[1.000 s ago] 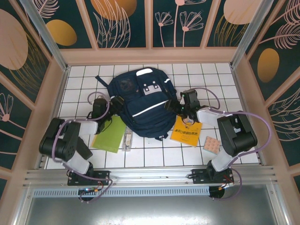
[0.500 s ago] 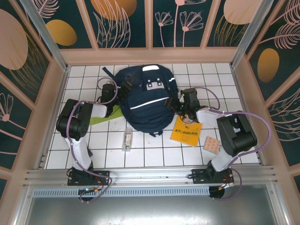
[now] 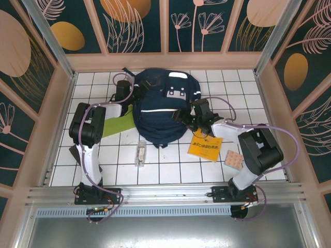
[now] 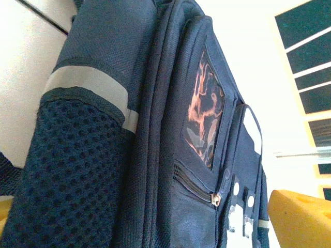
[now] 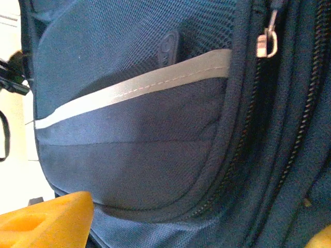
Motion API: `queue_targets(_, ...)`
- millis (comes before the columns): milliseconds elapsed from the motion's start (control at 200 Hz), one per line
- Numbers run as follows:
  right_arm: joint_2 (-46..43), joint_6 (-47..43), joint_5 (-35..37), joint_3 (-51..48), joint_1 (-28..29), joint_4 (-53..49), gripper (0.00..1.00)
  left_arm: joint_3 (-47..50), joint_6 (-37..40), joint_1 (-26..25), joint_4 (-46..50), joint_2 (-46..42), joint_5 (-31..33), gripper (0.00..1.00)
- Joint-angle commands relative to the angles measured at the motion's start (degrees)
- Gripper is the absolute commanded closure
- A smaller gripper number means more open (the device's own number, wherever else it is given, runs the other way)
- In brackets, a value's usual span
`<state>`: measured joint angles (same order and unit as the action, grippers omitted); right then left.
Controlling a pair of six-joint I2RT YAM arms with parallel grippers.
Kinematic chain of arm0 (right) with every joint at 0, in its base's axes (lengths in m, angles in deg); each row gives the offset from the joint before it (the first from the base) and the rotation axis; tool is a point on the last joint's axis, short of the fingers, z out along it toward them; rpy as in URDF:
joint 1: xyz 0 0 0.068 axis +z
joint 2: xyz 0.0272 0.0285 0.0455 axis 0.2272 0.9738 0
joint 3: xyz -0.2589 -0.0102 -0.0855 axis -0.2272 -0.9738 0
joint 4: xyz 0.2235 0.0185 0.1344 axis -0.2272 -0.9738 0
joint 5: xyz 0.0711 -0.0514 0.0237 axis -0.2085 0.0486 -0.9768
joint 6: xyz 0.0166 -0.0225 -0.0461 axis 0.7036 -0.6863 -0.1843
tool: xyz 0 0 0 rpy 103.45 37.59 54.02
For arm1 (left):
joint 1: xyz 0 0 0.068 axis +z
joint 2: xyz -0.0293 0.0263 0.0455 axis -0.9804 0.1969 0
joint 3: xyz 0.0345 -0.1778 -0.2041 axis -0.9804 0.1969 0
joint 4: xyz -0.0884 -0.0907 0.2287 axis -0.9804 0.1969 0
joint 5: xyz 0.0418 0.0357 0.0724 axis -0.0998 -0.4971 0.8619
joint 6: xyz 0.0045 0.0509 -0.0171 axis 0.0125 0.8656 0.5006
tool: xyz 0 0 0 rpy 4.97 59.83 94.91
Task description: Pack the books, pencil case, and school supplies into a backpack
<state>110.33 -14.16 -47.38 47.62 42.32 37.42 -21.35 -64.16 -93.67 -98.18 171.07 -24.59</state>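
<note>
Backpack (image 3: 158,111) lies front-up at the far centre of the table (image 3: 170,170), its long axis running far to near, squarely between the two arms. Left gripper (image 3: 128,95) is at its far-left shoulder and right gripper (image 3: 183,117) at its right flank, both with jaws apart and closed on nothing that shows. Judgement: the right gripper sits nearer a zip pull (image 5: 267,44), so opening falls to it.
</note>
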Motion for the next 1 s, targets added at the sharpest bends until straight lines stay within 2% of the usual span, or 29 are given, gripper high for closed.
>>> queue_targets(0, -5.8, -7.1, 6.7, 4.0, -0.3, -9.4, 0.16, -6.9, 4.7, -2.1, 4.4, 2.6, -5.6, 0.01)
queue_targets(65, -7.8, -10.0, 9.1, 5.0, -2.2, -12.6, 0.15, -11.4, 8.3, -2.0, 10.4, 4.2, -5.7, 0.01)
queue_targets(145, -9.4, -13.0, 10.8, 6.4, -5.3, -14.8, 0.13, -13.7, 13.1, -2.0, 16.3, 2.9, -2.6, 0.01)
queue_targets(330, -6.4, -16.4, 11.9, 9.0, -12.8, -13.3, 0.13, -6.1, 19.3, -2.1, 22.2, -6.7, 7.5, 0.01)
queue_targets(405, -3.4, -17.9, 12.0, 11.7, -14.1, -13.7, 0.13, -1.6, 19.4, -2.1, 22.9, -11.1, 8.7, 0.01)
queue_targets(515, 1.8, -21.7, 16.6, 15.6, -15.2, -13.4, 0.12, 7.5, 14.8, -2.3, 20.1, -17.0, 3.8, 0.01)
queue_targets(595, 7.1, -23.2, 17.2, 19.3, -17.5, -12.7, 0.12, 14.3, 9.9, -2.7, 15.8, -20.4, -0.7, 0.01)
queue_targets(700, 14.4, -23.2, 14.0, 24.7, -20.3, -11.9, 0.15, 20.5, 4.8, -4.2, 12.7, -24.0, -2.6, 0.01)
queue_targets(826, 22.6, -22.4, 8.8, 31.4, -21.2, -12.2, 0.20, 24.0, 1.3, -7.6, 10.3, -25.5, -1.8, 0.01)
queue_targets(891, 25.7, -21.9, 5.3, 33.5, -21.2, -11.9, 0.26, 24.4, -0.4, -9.1, 8.6, -24.8, -1.3, 0.01)
queue_targets(996, 27.3, -19.8, 0.4, 32.9, -21.4, -10.6, 0.40, 24.5, -3.3, -10.1, 4.9, -22.6, -1.0, 0.01)
